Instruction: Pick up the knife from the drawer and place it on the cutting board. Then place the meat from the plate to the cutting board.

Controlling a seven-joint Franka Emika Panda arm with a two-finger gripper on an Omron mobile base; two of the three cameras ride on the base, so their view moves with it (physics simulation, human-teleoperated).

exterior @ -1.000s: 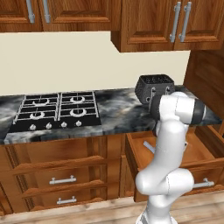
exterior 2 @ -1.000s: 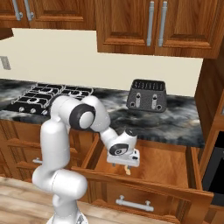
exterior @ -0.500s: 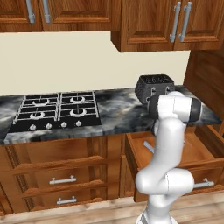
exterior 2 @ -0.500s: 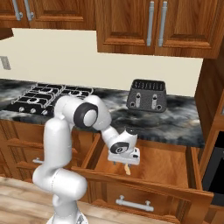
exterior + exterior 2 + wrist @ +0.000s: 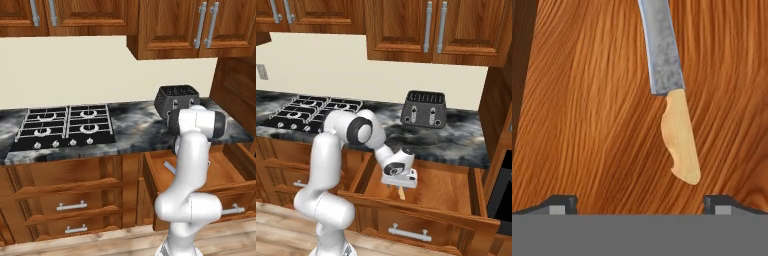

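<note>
Knife [image 5: 671, 90] lies unmarked on drawer [image 5: 587, 125] floor beyond spread fingers [image 5: 562, 204].

Knife [image 5: 669, 90]: mottled metal blade, smooth matt handle; drawer [image 5: 587, 125]: grained wood.

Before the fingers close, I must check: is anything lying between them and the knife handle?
No. In the hand view, bare wooden drawer floor separates the open fingers from the knife.

One knife [image 5: 671, 95], one open drawer [image 5: 446, 192], one toaster [image 5: 423, 108], one four-burner stove [image 5: 67, 126].
</note>
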